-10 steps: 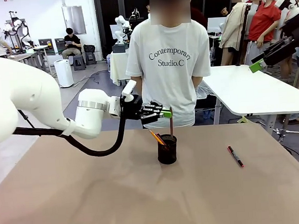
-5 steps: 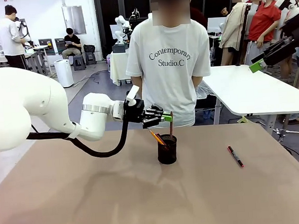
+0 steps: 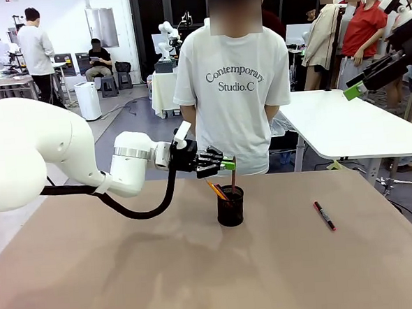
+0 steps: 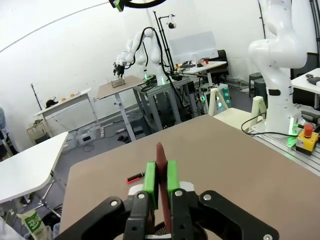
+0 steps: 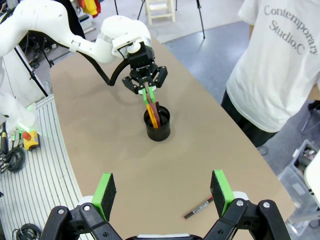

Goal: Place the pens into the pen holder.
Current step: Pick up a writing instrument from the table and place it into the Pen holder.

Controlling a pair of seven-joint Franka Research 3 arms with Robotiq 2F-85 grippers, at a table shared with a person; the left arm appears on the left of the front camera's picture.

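Note:
The black mesh pen holder [image 3: 230,205] stands at the table's middle, also seen from above in the right wrist view [image 5: 157,127]. A yellow-orange pencil [image 3: 216,189] leans inside it. My left gripper [image 3: 229,164] hovers just above the holder's rim, shut on a thin reddish-pink pen [image 3: 233,179] that stands upright with its lower end inside the cup. In the left wrist view the pen [image 4: 161,170] sits pinched between the green pads [image 4: 149,184]. A red-and-black marker pen [image 3: 324,216] lies on the table to the right. My right gripper [image 5: 162,192] is open, high above the table with nothing in it.
A person in a white T-shirt [image 3: 233,76] stands at the far edge behind the holder. A white table [image 3: 351,124] stands at the back right. The brown tabletop [image 3: 129,271] has free room to the left and in front.
My left gripper has sunk a little and shifted slightly left, taking the reddish-pink pen lower into the holder. The marker and the right arm have not moved.

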